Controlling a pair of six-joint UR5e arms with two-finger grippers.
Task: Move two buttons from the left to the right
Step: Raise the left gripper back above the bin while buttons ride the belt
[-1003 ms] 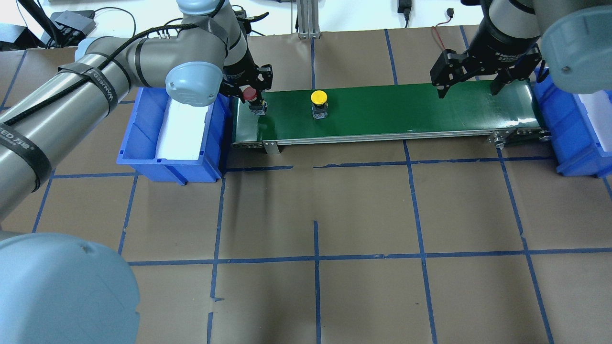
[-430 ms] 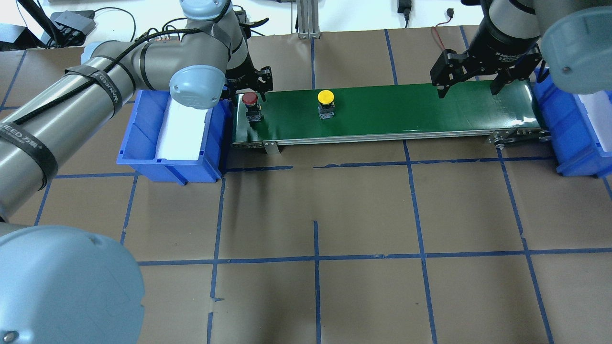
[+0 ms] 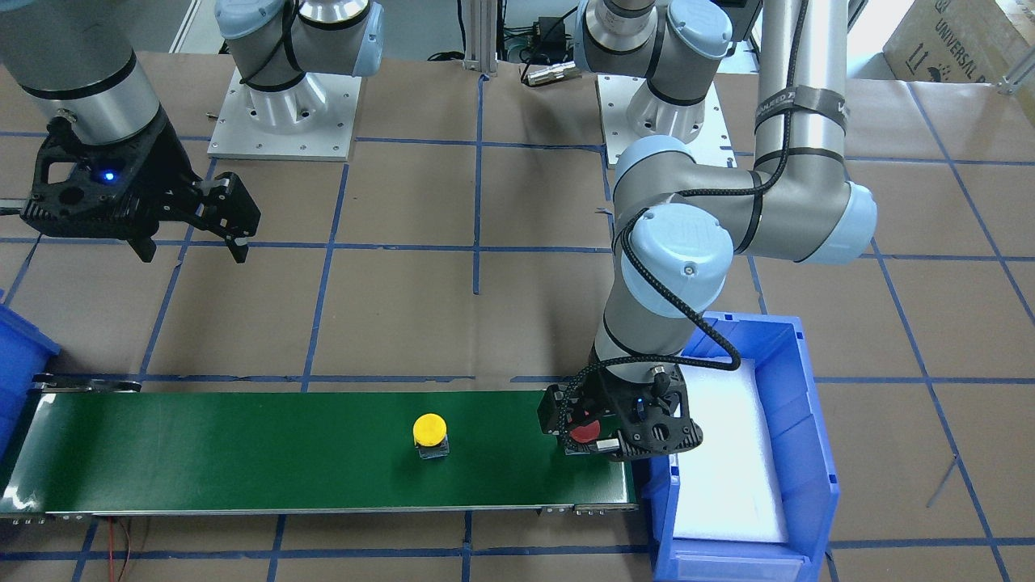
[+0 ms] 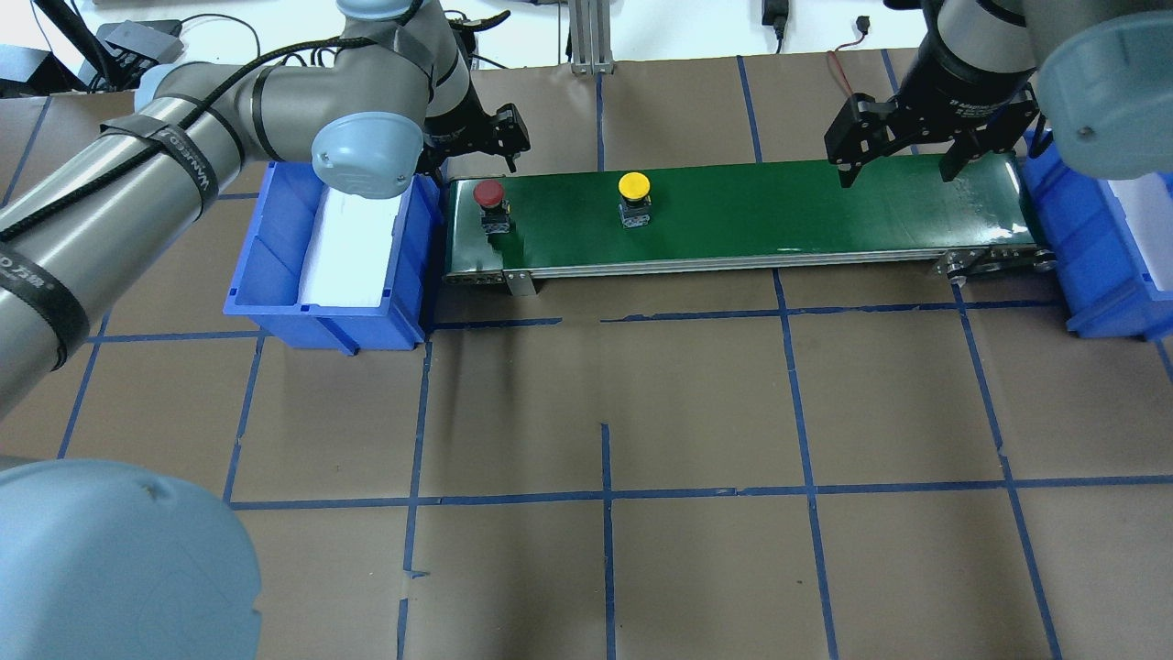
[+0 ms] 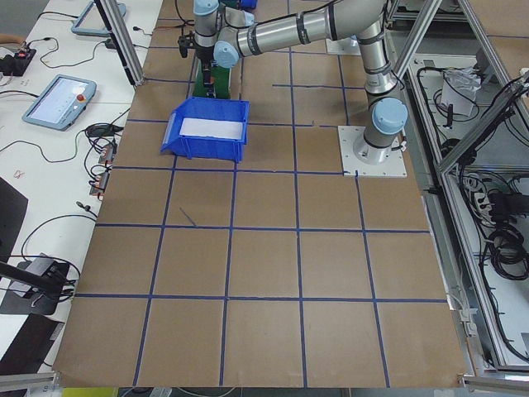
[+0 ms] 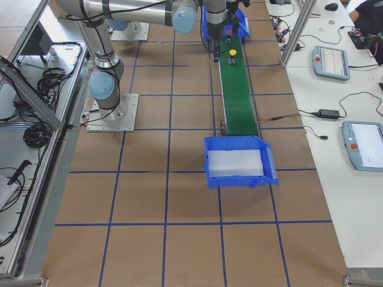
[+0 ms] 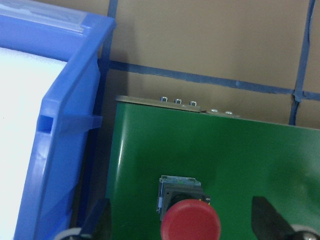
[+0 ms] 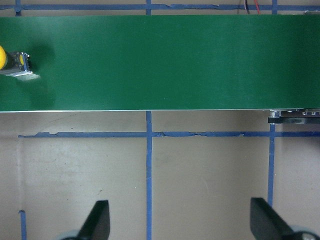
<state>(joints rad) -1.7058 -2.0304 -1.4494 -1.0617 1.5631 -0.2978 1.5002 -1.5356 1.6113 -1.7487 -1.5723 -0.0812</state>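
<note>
The red button stands free at the left end of the green conveyor belt. The yellow button stands on the belt a little to its right. My left gripper is open and empty, raised just above and behind the red button. In the left wrist view the red button sits low between my spread fingers. My right gripper is open and empty over the table on my side of the belt. Its wrist view shows the yellow button at the left edge.
A blue bin with a white liner stands against the belt's left end, under my left arm. A second blue bin stands at the belt's right end. Brown paper with blue tape lines covers the table.
My left gripper has let go of the red button on the belt and drawn up and back. Both buttons have shifted slightly right along the belt. The right gripper has not moved.
</note>
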